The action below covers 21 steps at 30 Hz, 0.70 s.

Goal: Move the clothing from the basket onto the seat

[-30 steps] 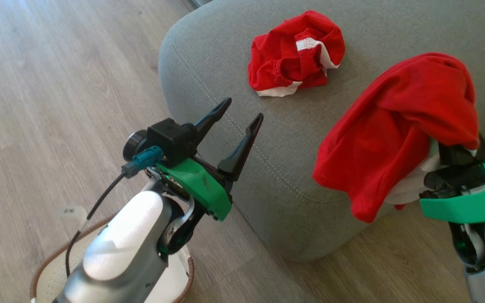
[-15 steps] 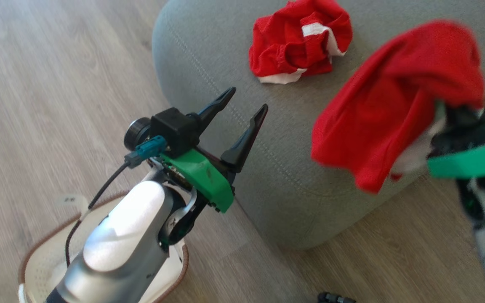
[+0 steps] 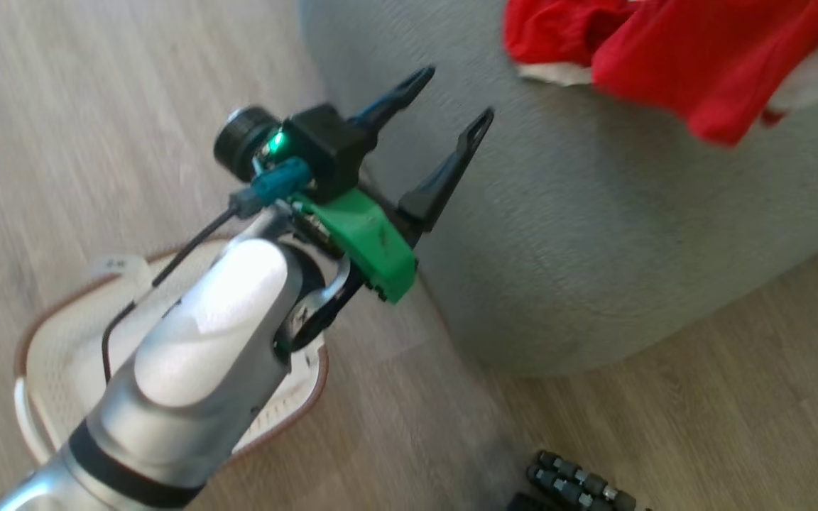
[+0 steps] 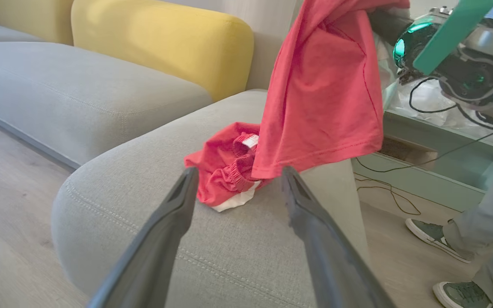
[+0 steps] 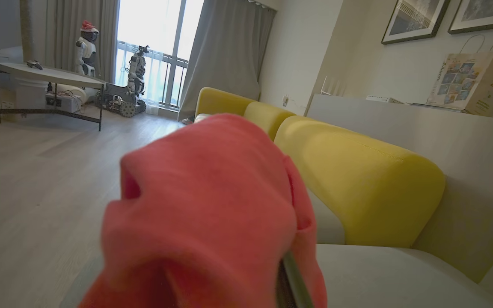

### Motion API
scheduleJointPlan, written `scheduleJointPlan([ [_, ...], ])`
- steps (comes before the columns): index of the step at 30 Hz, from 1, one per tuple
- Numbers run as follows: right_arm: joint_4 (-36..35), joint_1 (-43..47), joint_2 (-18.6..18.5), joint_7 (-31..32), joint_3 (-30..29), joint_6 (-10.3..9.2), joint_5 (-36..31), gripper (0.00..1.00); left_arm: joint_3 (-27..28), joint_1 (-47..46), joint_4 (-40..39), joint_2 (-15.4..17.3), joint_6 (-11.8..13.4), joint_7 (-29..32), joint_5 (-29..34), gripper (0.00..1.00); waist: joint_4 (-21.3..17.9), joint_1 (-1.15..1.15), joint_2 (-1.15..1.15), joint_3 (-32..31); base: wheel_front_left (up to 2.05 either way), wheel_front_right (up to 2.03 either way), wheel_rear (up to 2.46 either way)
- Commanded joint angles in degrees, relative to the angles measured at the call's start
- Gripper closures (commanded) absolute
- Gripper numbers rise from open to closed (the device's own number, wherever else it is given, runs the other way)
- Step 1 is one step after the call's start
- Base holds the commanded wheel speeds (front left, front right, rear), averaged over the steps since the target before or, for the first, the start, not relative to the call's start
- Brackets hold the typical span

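L gripper (image 3: 455, 96) spread wide, empty, up by the seat (image 4: 135, 171) corner. Basket (image 3: 40, 369) sits below its forearm. R gripper (image 4: 385, 25) clamped on red jersey (image 4: 323, 94), cloth draped over the fingers, hanging above seat. 2nd red jersey (image 4: 225, 175) lies crumpled on seat, right under the hanging one.

Crumpled red garment (image 4: 225, 171), white trim, lies on grey-green seat (image 4: 229, 261) near rounded stitched corner. Second red garment (image 4: 323, 94) hangs draped in air above it, hem just over first. Cream perforated basket (image 3: 47, 369), brown rim, upright on floor beside seat
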Motion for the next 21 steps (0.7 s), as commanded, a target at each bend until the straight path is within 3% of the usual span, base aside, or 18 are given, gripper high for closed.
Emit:
scheduleJointPlan([
  [1,0.01,-2.16,-2.29,-0.36,0.44,-0.02,0.59,1.00,1.09,-2.82,-2.12,0.51,-0.50,0.13,0.80,0.00,3.37,-0.01,0.00,4.18,0.00,0.00,0.00],
  [11,17.16,-12.18,-8.11,-0.37,4.18,-0.02,3.39,1.00,-0.98,-6.58,-1.68,-1.25,-1.61,-0.84,1.72,0.00,8.62,-0.01,0.00,9.82,0.00,0.00,0.00],
  [21,30.73,-15.24,-8.05,7.77,14.34,-0.02,7.47,1.00,-1.65,-7.73,0.32,-2.52,-1.89,-2.71,1.25,0.00,11.80,-0.01,0.00,11.49,0.00,0.00,0.00],
])
